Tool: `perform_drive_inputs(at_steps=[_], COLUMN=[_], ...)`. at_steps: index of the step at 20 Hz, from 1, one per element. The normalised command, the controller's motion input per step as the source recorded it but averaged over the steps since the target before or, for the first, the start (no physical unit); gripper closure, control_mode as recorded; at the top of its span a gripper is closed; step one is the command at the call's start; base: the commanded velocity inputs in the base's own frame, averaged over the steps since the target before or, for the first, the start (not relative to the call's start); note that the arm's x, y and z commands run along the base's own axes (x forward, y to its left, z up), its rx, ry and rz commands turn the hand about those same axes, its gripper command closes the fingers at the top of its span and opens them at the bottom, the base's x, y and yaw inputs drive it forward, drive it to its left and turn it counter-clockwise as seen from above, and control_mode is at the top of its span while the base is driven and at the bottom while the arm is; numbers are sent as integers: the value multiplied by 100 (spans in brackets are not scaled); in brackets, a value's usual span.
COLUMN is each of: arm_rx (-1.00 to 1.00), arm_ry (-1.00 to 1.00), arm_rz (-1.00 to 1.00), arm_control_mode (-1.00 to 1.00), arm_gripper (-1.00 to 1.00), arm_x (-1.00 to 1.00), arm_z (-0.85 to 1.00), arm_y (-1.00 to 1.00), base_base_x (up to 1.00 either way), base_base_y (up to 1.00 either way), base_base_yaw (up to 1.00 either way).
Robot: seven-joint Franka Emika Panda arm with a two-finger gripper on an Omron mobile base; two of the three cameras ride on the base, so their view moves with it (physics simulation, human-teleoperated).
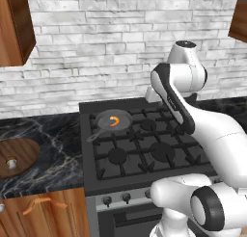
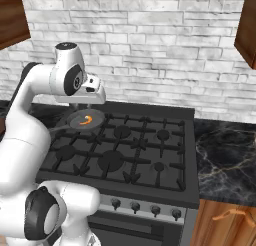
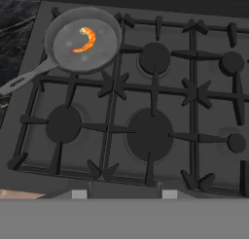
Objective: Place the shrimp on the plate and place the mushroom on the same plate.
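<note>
The shrimp [image 1: 114, 121] [image 2: 87, 120] [image 3: 86, 40], orange and curled, lies inside the dark grey frying pan [image 1: 102, 121] [image 2: 75, 123] [image 3: 65, 53] on the stove's back-left burner. At the far left, the mushroom [image 1: 10, 161] stands on a round brown wooden board [image 1: 25, 151] on the counter. My gripper [image 3: 124, 194] [image 2: 86, 105] hangs above the stove, in front of the pan and to its right, looking down at the burners. Its fingertips [image 3: 79, 194] stand apart with nothing between them. The plate is out of view.
The black gas stove [image 1: 144, 149] [image 2: 125, 150] has raised grates and a row of knobs [image 2: 135, 206] along its front. Dark marble counter [image 1: 53, 144] [image 2: 225, 150] runs on both sides. Wooden cabinets [image 1: 14, 24] hang above, with a brick wall behind.
</note>
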Motion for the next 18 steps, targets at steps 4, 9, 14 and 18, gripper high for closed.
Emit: perform_drive_inputs(at_steps=[4,9,14,18], arm_rx=[1,-3,0,0], arm_ry=[1,6,12,13], arm_rz=[-4,-1,0,-8], arm_control_mode=[-100,-100,-100,-100], arm_gripper=[-100,-100,-100,-100], arm_x=[23,66,58,67], arm_z=[-23,-17,-15,-27], arm_y=[24,31,33,42], base_base_x=[0,0,0,0], base_base_y=[0,0,0,0], base_base_yaw=[0,0,0,0])
